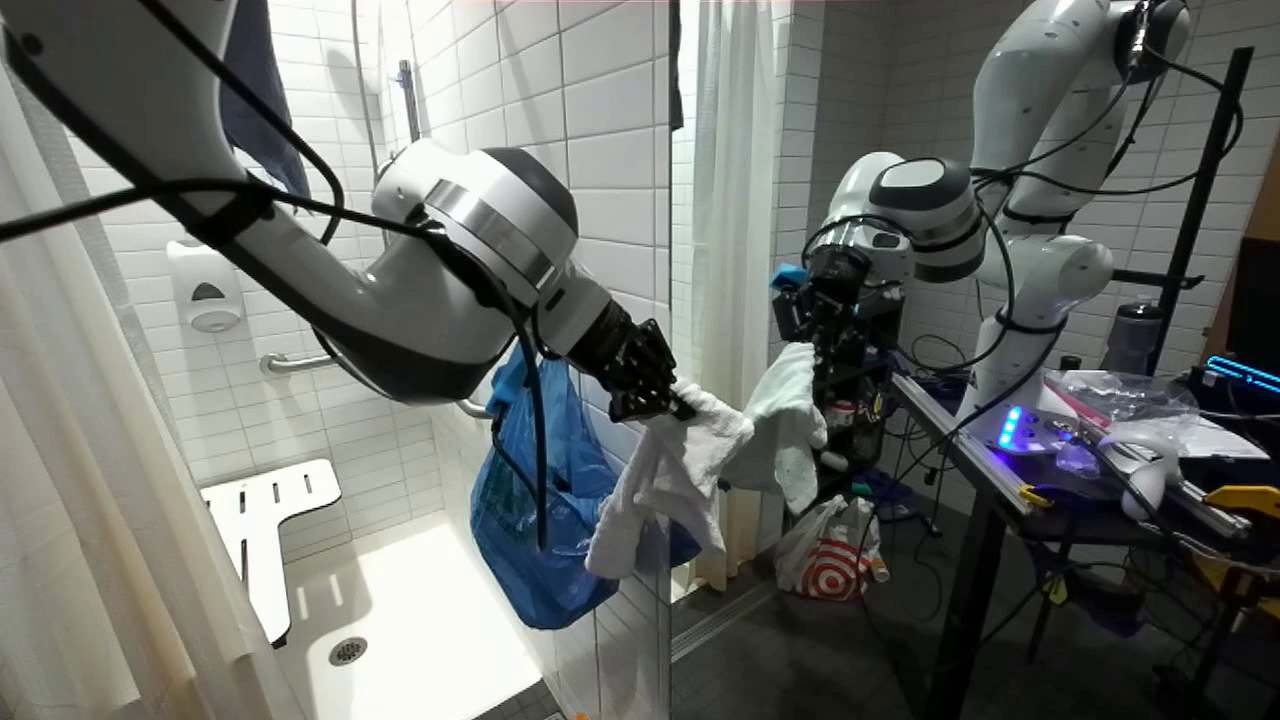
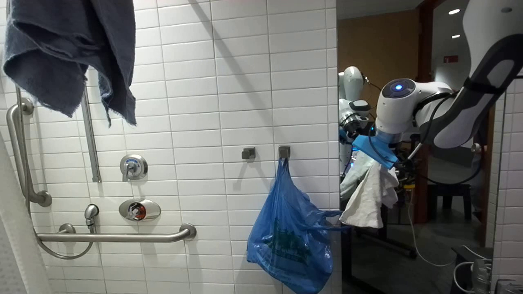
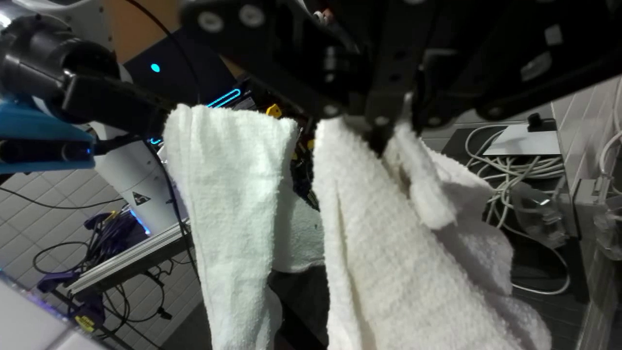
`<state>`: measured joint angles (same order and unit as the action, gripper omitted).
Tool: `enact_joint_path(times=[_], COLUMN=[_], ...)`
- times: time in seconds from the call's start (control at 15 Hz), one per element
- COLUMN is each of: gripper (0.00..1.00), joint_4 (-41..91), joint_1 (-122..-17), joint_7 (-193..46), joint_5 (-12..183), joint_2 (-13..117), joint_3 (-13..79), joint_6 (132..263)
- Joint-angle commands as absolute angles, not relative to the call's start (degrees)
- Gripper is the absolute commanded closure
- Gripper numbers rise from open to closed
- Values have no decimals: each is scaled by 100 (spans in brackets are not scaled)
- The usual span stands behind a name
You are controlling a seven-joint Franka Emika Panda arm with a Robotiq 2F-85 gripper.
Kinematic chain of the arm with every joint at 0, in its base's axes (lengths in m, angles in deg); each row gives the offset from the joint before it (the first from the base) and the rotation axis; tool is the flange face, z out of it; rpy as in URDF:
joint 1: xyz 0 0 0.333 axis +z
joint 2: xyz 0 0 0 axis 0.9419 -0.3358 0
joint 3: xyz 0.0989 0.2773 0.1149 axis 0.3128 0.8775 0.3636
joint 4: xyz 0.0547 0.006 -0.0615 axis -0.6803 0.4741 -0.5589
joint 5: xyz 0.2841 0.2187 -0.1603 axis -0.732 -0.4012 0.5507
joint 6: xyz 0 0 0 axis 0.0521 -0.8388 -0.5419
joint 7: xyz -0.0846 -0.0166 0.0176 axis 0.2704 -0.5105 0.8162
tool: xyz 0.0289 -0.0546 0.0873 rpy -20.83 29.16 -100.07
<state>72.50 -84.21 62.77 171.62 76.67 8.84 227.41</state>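
Note:
My gripper [image 1: 672,405] is shut on a white terry cloth [image 1: 665,490], which hangs down in folds below the fingertips. In the wrist view the gripper [image 3: 376,136] comes in from the top, and the pinched cloth [image 3: 388,262] spreads out to both sides of the fingers. A large mirror [image 2: 449,228] stands beside the cloth and shows a second image of arm and cloth. The cloth [image 2: 367,200] hangs in front of the mirror's left part in an exterior view. Whether it touches the glass I cannot tell.
A blue plastic bag [image 2: 290,245] hangs from a wall hook [image 2: 284,152], close to the cloth. A dark towel [image 2: 73,49] hangs at upper left. Grab bar [image 2: 114,237], folding shower seat [image 1: 265,520] and shower curtain [image 1: 90,450] are nearby. White cables [image 3: 515,184] lie at right.

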Motion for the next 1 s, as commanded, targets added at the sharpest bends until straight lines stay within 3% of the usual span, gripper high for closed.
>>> enact_joint_path(times=[0.0,0.27,0.93], gripper=[99,99,99], joint_4=[7177,7115,7299], joint_1=[-8428,-8390,-7506], joint_7=[6724,7889,7125], joint_5=[17620,18908,18958], joint_2=[7753,7929,9652], joint_3=[951,1064,458], joint_6=[22511,21970,20471])
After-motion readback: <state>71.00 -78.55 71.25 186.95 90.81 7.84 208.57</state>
